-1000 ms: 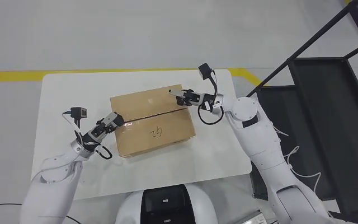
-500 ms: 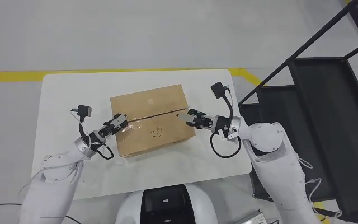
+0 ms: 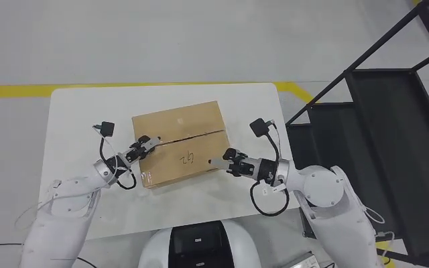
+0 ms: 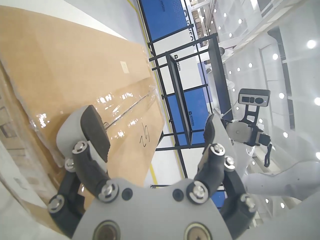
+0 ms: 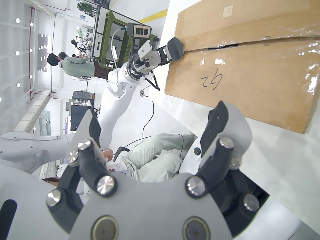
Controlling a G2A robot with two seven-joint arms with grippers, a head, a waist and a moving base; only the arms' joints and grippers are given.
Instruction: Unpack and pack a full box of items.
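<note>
Box [image 3: 179, 143] is seen closed and taped at the middle of the table [image 3: 74, 114]; its contents are hidden. Left gripper [image 3: 151, 142] is held wide open and empty, with one finger laid at the seam's left end. Right gripper [image 3: 221, 160] is spread open with nothing gripped, just off the box's near right corner; contact cannot be judged. Versus a second ago, the right gripper is shifted from the far right edge to that corner, and the left gripper has barely moved at the box's left end.

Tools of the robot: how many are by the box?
2. The left tool, open, is at the left end of the box, over its top. The right tool, open, is by its near right corner. None seems hidden.
</note>
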